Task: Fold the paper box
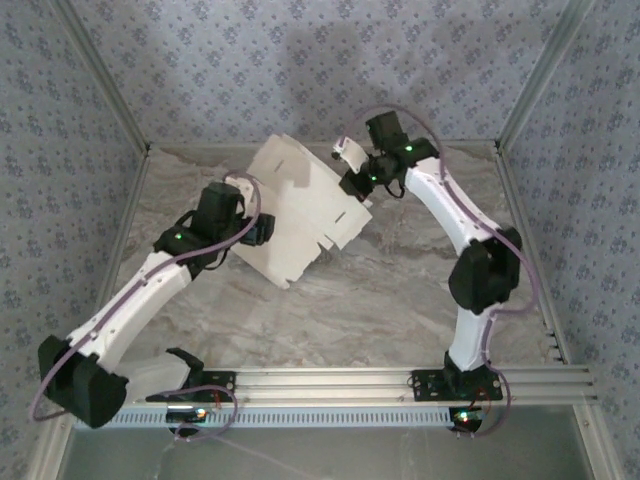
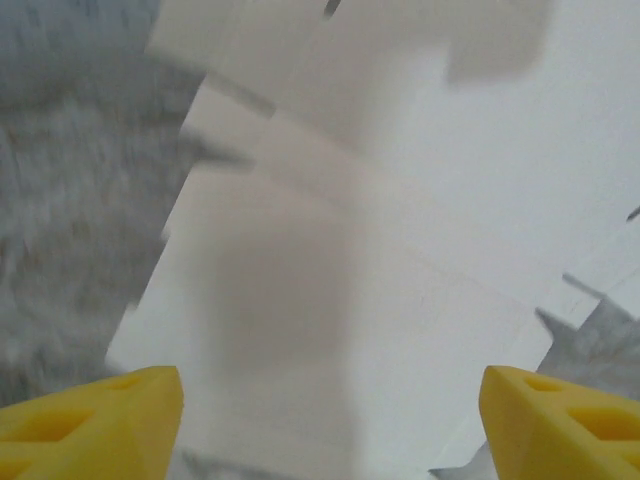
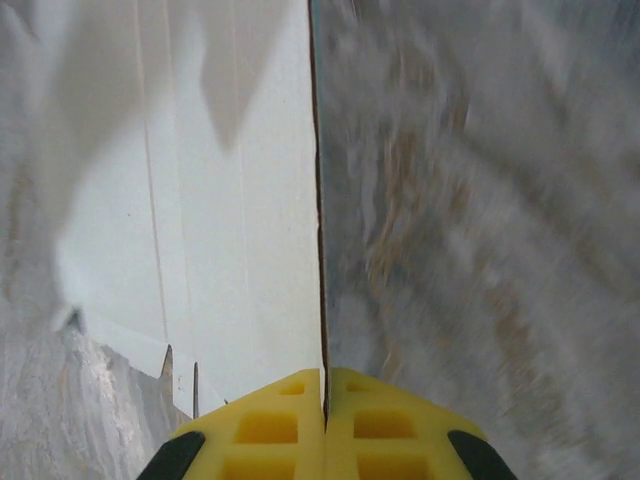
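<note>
1 paper box (image 1: 300, 215), 2 arms (image 1: 140, 290) (image 1: 450, 212), 2 tools (image 1: 262, 231) (image 1: 352, 185) and 1 table (image 1: 400, 295).

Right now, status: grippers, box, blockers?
Left gripper open over paper box. Right gripper shut on its edge. Unfolded, pale side up. No obstruction seen.

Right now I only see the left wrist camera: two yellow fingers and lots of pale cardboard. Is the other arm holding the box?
Observer: Yes. The right gripper is shut on one thin edge of the paper box.
Operator: Which side of the box is that?
Observer: In the top view it's the far right side, across the sheet from your left gripper.
Operator: Does it look like a box yet?
Observer: No. From above it's an unfolded cut-out sheet, turned at an angle and held up above the table.
</note>
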Robot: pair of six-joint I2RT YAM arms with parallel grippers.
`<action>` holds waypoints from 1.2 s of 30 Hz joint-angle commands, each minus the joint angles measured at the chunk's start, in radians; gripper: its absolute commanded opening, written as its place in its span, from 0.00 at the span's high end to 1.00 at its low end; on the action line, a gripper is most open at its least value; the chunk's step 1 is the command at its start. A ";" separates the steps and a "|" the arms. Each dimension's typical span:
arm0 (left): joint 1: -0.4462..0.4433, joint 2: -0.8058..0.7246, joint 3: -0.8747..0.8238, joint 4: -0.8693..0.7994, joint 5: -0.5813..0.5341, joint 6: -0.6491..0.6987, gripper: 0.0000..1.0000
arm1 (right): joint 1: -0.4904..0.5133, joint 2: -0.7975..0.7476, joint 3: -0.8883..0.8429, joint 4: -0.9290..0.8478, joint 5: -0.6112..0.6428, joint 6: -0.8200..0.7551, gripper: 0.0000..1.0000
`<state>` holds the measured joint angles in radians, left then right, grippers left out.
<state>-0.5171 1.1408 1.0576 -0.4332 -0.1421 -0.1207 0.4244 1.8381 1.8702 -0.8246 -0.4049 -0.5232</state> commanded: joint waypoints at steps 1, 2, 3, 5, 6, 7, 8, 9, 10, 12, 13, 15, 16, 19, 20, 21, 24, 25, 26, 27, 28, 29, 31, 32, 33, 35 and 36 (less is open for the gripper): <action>0.016 0.006 0.054 0.192 -0.007 0.270 0.20 | 0.018 -0.071 0.060 -0.085 -0.059 -0.257 1.00; 0.020 0.010 0.071 0.223 -0.007 0.329 0.21 | 0.023 -0.089 0.073 -0.113 -0.051 -0.313 1.00; 0.026 0.002 0.075 0.265 0.015 0.399 0.20 | 0.030 -0.106 0.083 -0.146 -0.033 -0.376 1.00; 0.044 -0.028 0.037 0.431 0.068 0.511 0.20 | 0.042 -0.144 0.079 -0.173 0.023 -0.475 1.00; 0.063 -0.040 0.017 0.522 0.098 0.543 0.19 | 0.047 -0.164 0.070 -0.174 0.056 -0.511 1.00; 0.080 -0.047 0.012 0.568 0.136 0.555 0.19 | 0.052 -0.181 0.062 -0.174 0.077 -0.530 1.00; 0.095 -0.051 0.020 0.598 0.173 0.567 0.19 | 0.053 -0.205 0.053 -0.176 0.087 -0.546 1.00; 0.102 -0.053 0.033 0.598 0.202 0.580 0.19 | 0.053 -0.227 0.040 -0.171 0.097 -0.555 1.00; 0.104 -0.054 0.043 0.586 0.241 0.593 0.19 | 0.051 -0.249 0.024 -0.165 0.100 -0.561 1.00; 0.105 -0.064 0.047 0.544 0.345 0.644 0.20 | 0.044 -0.298 -0.016 -0.142 0.109 -0.575 1.00; 0.104 -0.067 0.050 0.525 0.376 0.662 0.20 | 0.043 -0.316 -0.032 -0.134 0.124 -0.588 1.00; 0.104 -0.082 0.058 0.503 0.414 0.673 0.21 | 0.042 -0.348 -0.067 -0.117 0.170 -0.626 1.00; 0.105 -0.093 0.058 0.502 0.430 0.678 0.22 | 0.043 -0.360 -0.081 -0.106 0.190 -0.636 1.00; 0.112 -0.117 0.112 0.419 0.503 0.708 0.33 | 0.043 -0.392 -0.126 -0.082 0.238 -0.679 1.00; 0.114 -0.117 0.146 0.368 0.536 0.726 0.36 | 0.043 -0.404 -0.140 -0.073 0.247 -0.692 1.00; 0.114 -0.118 0.181 0.309 0.566 0.750 0.39 | 0.044 -0.415 -0.155 -0.062 0.262 -0.710 1.00; 0.114 -0.101 0.277 0.155 0.628 0.806 0.52 | 0.046 -0.443 -0.193 -0.041 0.289 -0.747 1.00; 0.114 -0.088 0.309 0.107 0.636 0.816 0.56 | 0.044 -0.448 -0.202 -0.032 0.286 -0.751 1.00; 0.113 -0.073 0.342 0.060 0.644 0.833 0.60 | 0.043 -0.455 -0.210 -0.026 0.288 -0.757 1.00; 0.112 -0.063 0.358 0.034 0.649 0.846 0.61 | 0.043 -0.457 -0.214 -0.023 0.292 -0.760 1.00; 0.112 -0.058 0.363 0.030 0.648 0.853 0.61 | 0.042 -0.458 -0.213 -0.023 0.291 -0.759 1.00; 0.112 -0.050 0.371 0.022 0.652 0.855 0.60 | 0.041 -0.462 -0.213 -0.019 0.287 -0.759 1.00; 0.103 -0.031 0.397 -0.003 0.676 0.838 0.55 | 0.042 -0.461 -0.211 -0.009 0.286 -0.744 1.00; 0.095 -0.023 0.406 0.003 0.682 0.803 0.52 | 0.045 -0.459 -0.210 0.009 0.296 -0.724 1.00; 0.092 -0.021 0.408 0.035 0.686 0.718 0.48 | 0.049 -0.460 -0.212 0.018 0.296 -0.705 1.00; 0.102 -0.024 0.401 0.115 0.721 0.518 0.43 | 0.049 -0.462 -0.215 0.039 0.279 -0.672 1.00; 0.112 -0.016 0.409 0.127 0.749 0.421 0.42 | 0.050 -0.461 -0.221 0.054 0.294 -0.666 1.00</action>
<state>-0.4175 1.1210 1.4391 -0.3462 0.5217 0.5488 0.4694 1.4014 1.6535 -0.8291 -0.1261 -1.2274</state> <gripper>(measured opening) 0.568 0.063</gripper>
